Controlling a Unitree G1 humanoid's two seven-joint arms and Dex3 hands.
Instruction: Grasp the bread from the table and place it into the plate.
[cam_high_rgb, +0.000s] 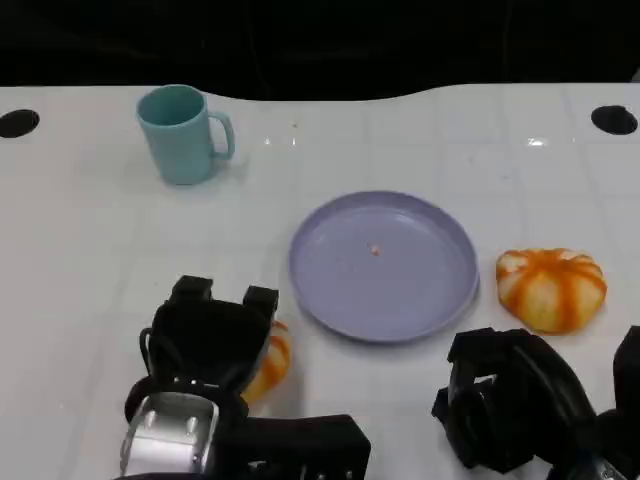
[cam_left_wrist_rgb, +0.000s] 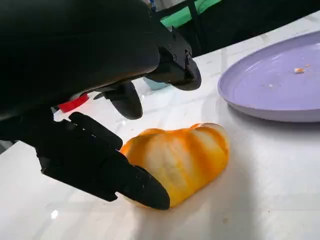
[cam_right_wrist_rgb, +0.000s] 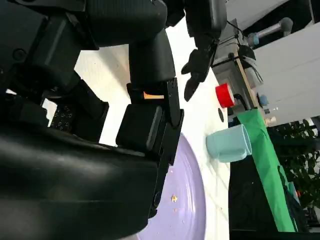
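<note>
An orange-and-white striped bread (cam_high_rgb: 272, 366) lies on the white table just left of the lavender plate (cam_high_rgb: 400, 290). My left hand (cam_high_rgb: 208, 340) sits over its left side. In the left wrist view the bread (cam_left_wrist_rgb: 180, 157) rests on the table; my thumb (cam_left_wrist_rgb: 105, 172) touches its near side, and the other fingers (cam_left_wrist_rgb: 172, 67) arch above it without touching. A second striped bread (cam_high_rgb: 551, 288) lies right of the plate. My right hand (cam_high_rgb: 510, 400) hovers near the table's front edge, below that bread, holding nothing.
A teal mug (cam_high_rgb: 182, 133) stands at the back left. Two dark round holes (cam_high_rgb: 18, 123) mark the table's far corners. The plate (cam_left_wrist_rgb: 280, 90) holds a small crumb. A red object (cam_right_wrist_rgb: 225, 95) and green cloth stand beyond the table.
</note>
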